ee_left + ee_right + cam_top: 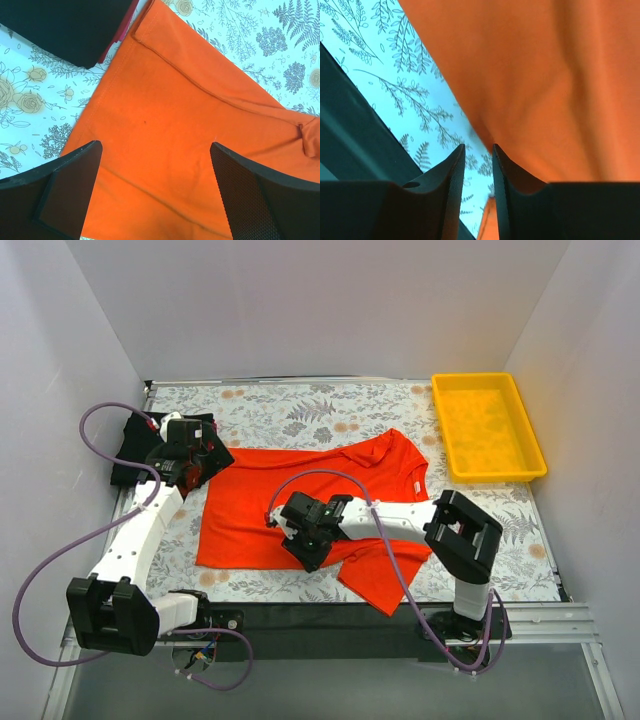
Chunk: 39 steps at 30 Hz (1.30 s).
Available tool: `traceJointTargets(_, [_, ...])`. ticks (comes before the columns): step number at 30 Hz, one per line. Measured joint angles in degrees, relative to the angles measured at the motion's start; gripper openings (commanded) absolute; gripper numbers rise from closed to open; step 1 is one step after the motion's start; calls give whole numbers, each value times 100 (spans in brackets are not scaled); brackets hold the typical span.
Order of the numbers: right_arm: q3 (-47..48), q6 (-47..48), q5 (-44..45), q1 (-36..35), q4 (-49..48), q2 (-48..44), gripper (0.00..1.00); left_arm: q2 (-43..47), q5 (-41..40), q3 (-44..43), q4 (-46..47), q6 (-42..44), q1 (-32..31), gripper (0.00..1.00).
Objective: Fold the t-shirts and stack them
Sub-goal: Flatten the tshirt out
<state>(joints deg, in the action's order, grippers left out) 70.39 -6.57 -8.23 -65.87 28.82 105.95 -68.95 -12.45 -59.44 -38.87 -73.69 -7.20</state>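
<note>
The left end effector (pixel 155 147) is released, its fingers spread wide, and the orange-red t-shirt (pixel 165 115) lies directly beneath the gap. The right end effector (pixel 478 147) has its jaws drawn almost together. A sliver of orange shows low in the slit, but I cannot tell whether cloth is actually pinched there.

From overhead, the left end effector hovers at the shirt's far-left hem corner, where a thin strip of cloth is turned over along the edge. The right one sits over the near side of the shirt's body, and its wrist view shows orange cloth close up, with the shirt's edge running just beside the fingers.

The shirt is spread mostly flat on the bench (pixel 300 410), hem to the left and collar to the right. One sleeve is crumpled toward the near edge.

Just beyond the left end effector, a folded black t-shirt (pixel 65 25) rests on the bench with a dark red one (pixel 119 36) peeking out under it. The orange hem corner lies just beside this stack.

The cloth should be light, limp and free to drape, so it will sag and wrinkle wherever it is unsupported. It probably handles best pinched at the hem corners or side seams, with both arms lifting together to keep the fold line straight.
</note>
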Motion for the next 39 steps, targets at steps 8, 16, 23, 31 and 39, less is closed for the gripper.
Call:
traceJointTargets(8, [385, 81, 181, 382, 332, -479, 33, -216, 81, 70, 96, -81, 0, 83])
traceJointTargets(16, [409, 232, 160, 809, 299, -590, 32, -402, 138, 114, 118, -111, 0, 83])
traceJointTargets(23, [389, 264, 92, 643, 219, -33, 31, -402, 136, 116, 114, -109, 0, 83])
traceJointTargets(31, [-87, 275, -109, 435, 98, 33, 32, -402, 136, 131, 116, -109, 0, 83])
traceJointTargets(39, [-125, 310, -525, 92, 155, 17, 32, -402, 136, 164, 116, -111, 0, 83])
